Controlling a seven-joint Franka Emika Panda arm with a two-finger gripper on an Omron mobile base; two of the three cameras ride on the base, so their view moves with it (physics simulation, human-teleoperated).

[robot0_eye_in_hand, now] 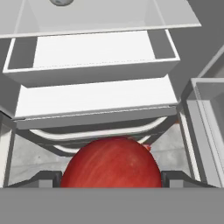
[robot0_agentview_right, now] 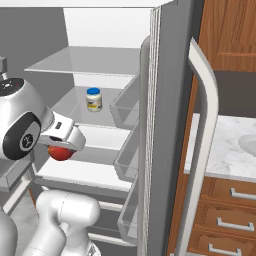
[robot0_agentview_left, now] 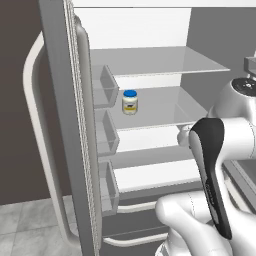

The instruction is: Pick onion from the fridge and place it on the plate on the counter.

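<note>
Half the job looked done: the gripper (robot0_agentview_right: 61, 149) had its fingers closed on the onion (robot0_agentview_right: 60, 153), held clear in front of the open fridge (robot0_agentview_right: 167, 75); carrying it to the counter (robot0_agentview_right: 225, 145) and plate remained

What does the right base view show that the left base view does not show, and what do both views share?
The right base view alone has the small round red onion under the robot's hand, the white-grey veined marble counter, the brown wooden drawers with silver handles and the round light-grey plate at the picture's right edge.

The left base view alone has the open left door's clear bins and the pale tiled floor.

Both show the tall grey fridge standing open, its grey shelves, and the pale jar with the blue lid upright on a middle shelf.
</note>
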